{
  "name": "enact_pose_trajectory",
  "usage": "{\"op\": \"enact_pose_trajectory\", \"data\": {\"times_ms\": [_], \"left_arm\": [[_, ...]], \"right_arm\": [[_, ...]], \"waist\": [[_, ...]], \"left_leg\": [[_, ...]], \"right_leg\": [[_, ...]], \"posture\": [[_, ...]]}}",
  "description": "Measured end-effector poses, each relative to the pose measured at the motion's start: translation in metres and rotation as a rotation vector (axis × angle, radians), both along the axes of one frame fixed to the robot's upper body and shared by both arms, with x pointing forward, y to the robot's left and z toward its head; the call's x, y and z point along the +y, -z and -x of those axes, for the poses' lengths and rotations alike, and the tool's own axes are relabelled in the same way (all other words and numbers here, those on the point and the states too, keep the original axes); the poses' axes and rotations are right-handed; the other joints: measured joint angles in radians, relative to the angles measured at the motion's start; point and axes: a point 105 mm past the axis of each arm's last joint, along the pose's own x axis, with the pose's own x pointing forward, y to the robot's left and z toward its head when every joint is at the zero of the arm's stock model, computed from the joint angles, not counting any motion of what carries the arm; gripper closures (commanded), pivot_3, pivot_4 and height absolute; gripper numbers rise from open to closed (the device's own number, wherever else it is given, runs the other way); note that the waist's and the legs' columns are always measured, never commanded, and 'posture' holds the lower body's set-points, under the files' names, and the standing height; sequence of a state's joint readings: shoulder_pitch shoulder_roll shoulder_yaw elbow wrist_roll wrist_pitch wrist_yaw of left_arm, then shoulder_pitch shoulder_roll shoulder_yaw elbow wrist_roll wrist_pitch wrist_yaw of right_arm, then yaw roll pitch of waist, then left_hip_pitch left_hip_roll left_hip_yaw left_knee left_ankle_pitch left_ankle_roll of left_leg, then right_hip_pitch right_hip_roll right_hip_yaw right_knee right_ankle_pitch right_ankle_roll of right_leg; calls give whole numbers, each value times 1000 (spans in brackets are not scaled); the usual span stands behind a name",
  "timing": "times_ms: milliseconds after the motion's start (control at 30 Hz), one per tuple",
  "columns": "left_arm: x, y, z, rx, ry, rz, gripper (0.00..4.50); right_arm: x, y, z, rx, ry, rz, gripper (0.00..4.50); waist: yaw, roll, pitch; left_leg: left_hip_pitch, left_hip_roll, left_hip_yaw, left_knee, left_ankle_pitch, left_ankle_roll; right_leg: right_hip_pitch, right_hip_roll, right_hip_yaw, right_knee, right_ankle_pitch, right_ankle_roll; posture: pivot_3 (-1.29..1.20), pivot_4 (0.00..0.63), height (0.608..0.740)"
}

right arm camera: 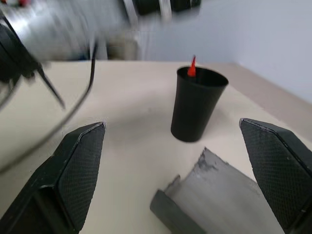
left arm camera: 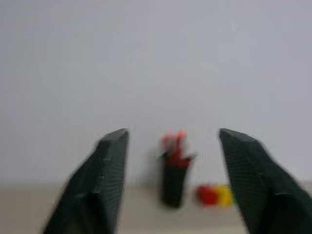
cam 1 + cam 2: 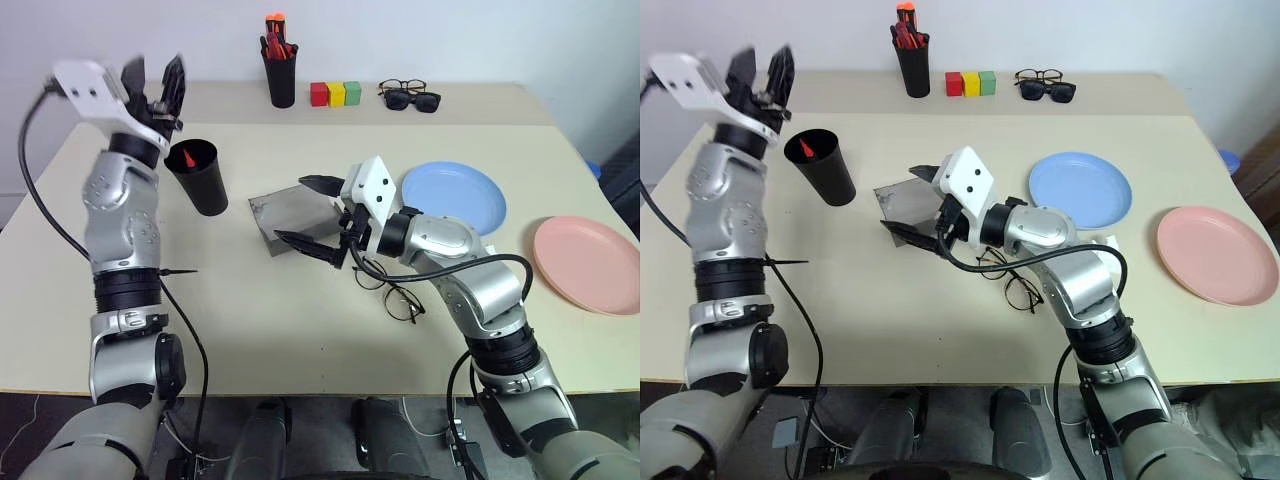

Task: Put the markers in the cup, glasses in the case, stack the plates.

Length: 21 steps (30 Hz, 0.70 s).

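Left end effector (image 3: 153, 82) released | right end effector (image 3: 311, 218) released, partly hiding case (image 3: 290, 217) | cup (image 3: 197, 176): red tip only

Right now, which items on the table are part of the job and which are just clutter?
Job:
cup with red marker tip showing
grey case, open
wire-frame glasses
blue plate
pink plate

Clutter:
pen pot
coloured blocks
sunglasses
black-rimmed spectacles

Spread jaws, blurred pen pot (image 2: 174, 183), red and yellow blocks (image 2: 214, 194)
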State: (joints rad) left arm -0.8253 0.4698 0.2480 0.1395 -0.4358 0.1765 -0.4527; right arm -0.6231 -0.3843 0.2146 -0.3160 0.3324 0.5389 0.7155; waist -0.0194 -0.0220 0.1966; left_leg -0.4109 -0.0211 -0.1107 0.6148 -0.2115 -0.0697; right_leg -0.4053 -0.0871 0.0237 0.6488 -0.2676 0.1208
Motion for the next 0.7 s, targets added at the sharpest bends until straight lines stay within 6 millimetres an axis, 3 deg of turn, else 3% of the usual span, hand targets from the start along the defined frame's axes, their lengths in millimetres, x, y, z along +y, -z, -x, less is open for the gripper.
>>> {"op": "enact_pose_trajectory", "data": {"times_ms": [33, 100, 200, 267, 367, 467, 667, 700], "left_arm": [[-14, 5, 3, 53, 62, -91, 72], [-40, 40, 3, 214, 150, -308, 72], [-67, 127, 6, 528, 244, -653, 72], [-84, 163, 10, 672, 334, -660, 72], [-93, 178, 11, 755, 394, -654, 72], [-94, 183, 11, 780, 423, -688, 1287], [-93, 201, 9, 835, 451, -748, 4249], [-93, 202, 8, 834, 450, -757, 4386]], "right_arm": [[-9, 2, -1, -3, 17, 23, 0], [-31, 7, -6, 2, 74, 66, 0], [-68, 13, -13, 16, 182, 119, 0], [-86, 17, -15, 25, 238, 140, 0], [-99, 26, -12, 49, 276, 156, 0], [-103, 32, -7, 65, 293, 164, 0], [-107, 34, 3, 66, 336, 156, 0], [-108, 35, 4, 71, 342, 157, 0]], "waist": [[1, 0, 0], [0, 1, 0], [-1, 2, 0], [-1, 1, 1], [-7, 1, 1], [-13, 1, 1], [-14, 1, 1], [-14, 1, 1]], "left_leg": [[0, 0, 0, 0, 0, 0], [2, 0, 1, 0, 0, 0], [2, 0, 1, -1, 0, 0], [1, 1, 0, -1, 0, 1], [1, 2, 0, -1, 0, 1], [1, 2, 0, -1, 0, 1], [1, 2, 0, 0, 0, 1], [1, 2, 0, 0, 0, 1]], "right_leg": [[1, 0, 0, 0, 0, 0], [2, 0, 0, -1, 0, 0], [2, 1, 1, 0, 0, 0], [0, 2, 1, 0, 0, 0], [0, 2, 1, 0, 0, 0], [0, 2, 1, 0, 0, 0], [0, 2, 1, 0, 0, 0], [0, 2, 1, 0, 0, 0]], "posture": [[0, 150, 740], [0, 150, 740], [0, 150, 740], [0, 150, 740], [0, 150, 740], [0, 150, 740], [0, 150, 740], [0, 150, 740]]}}
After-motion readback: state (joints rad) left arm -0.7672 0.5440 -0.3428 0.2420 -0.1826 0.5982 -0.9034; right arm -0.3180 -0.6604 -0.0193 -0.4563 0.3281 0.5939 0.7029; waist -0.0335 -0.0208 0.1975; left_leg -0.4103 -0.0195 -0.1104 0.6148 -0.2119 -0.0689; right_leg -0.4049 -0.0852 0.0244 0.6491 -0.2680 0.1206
